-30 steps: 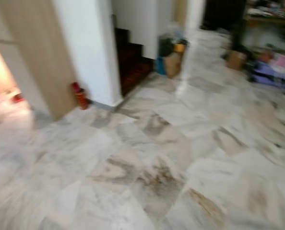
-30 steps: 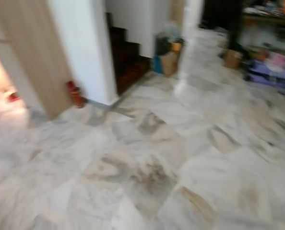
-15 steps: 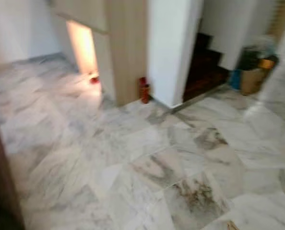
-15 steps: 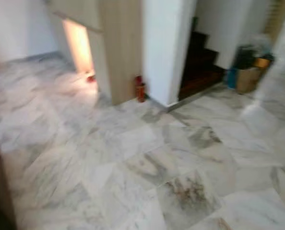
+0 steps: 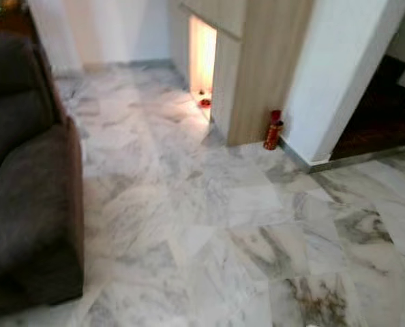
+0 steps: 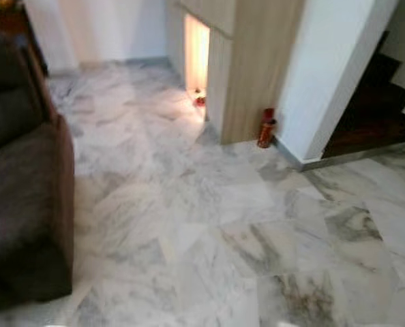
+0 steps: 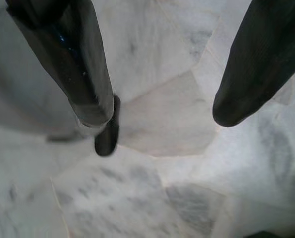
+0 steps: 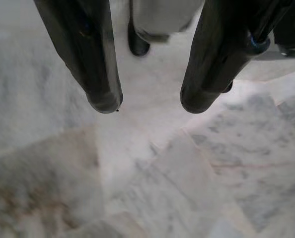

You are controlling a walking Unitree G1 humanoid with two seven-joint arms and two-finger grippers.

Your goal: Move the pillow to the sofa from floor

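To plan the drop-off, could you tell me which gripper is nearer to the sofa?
Probably left: the sofa lies on the robot's left; the left gripper and right gripper both hang open over marble floor.

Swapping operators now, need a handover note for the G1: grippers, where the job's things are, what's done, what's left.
Left gripper: open, holding nothing, over marble floor.
Right gripper: open, holding nothing, also over the floor.
Sofa: dark, at the robot's left.
Pillow: not located yet.
Other: red extinguisher stands by the wooden panel ahead.
Done: nothing picked up.
Left: find the pillow, grasp it, carry it to the sofa.
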